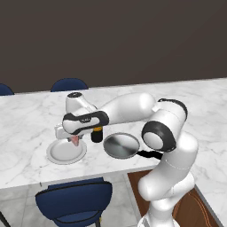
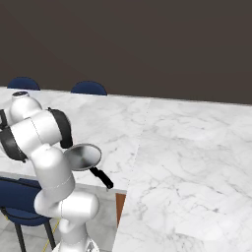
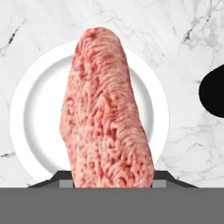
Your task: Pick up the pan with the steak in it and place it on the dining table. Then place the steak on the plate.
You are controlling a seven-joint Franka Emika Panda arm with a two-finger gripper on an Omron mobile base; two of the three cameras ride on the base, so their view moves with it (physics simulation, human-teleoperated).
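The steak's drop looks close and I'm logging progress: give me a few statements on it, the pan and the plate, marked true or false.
1. The steak is held by the gripper above the plate. True.
2. The pan holds the steak. False: the pan is empty.
3. The pan sits on the dining table. True.
4. The plate lies on a blue chair. False: it lies on the dining table, with the dark cup between it and the pan.

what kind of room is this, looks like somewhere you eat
Most likely a dining area in a rendered kitchen: a long marble dining table with blue padded chairs around it, set with a plate and an empty pan. The gripper holds the steak above the plate.
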